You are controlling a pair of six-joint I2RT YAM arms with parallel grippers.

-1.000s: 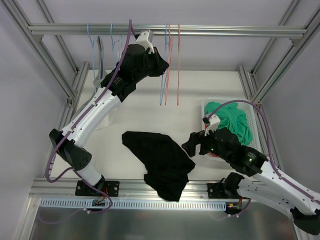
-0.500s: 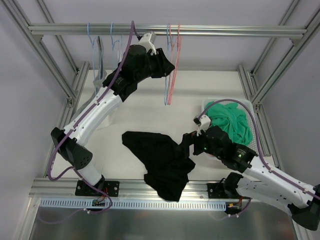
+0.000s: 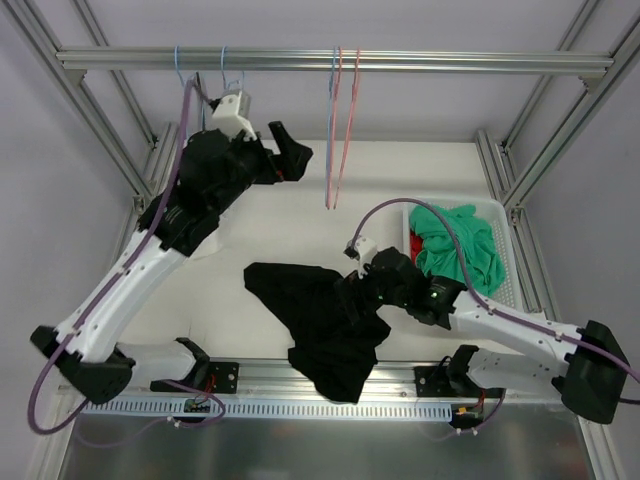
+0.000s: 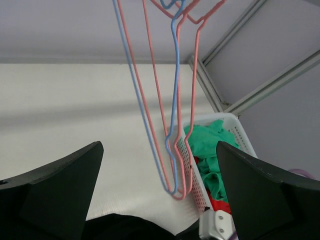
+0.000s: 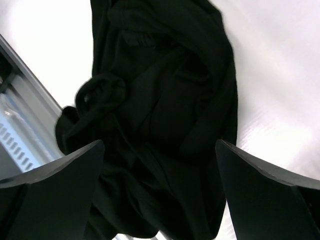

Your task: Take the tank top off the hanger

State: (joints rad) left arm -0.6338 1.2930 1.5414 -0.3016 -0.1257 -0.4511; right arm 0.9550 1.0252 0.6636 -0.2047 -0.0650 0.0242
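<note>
The black tank top [image 3: 312,322] lies crumpled on the white table, free of any hanger. Two pink wire hangers and a blue one hang bare from the top rail. My left gripper [image 3: 288,158] is open, left of these hangers and apart from them. In the left wrist view the hangers [image 4: 172,125] dangle ahead of the left gripper [image 4: 159,145], with nothing between its jaws. My right gripper [image 3: 348,300] is open, low over the tank top's right side. The right wrist view shows the tank top [image 5: 165,110] filling the space below the right gripper [image 5: 160,145].
A white basket [image 3: 506,262] with green and red clothes stands at the right, also seen as the basket [image 4: 189,165] in the left wrist view. More blue hangers [image 3: 202,75] hang at the rail's left end. Frame posts flank the table.
My left gripper opened, let go of the hangers and drew back to the left; the hangers still hang at a slant. My right arm moved left over the tank top.
</note>
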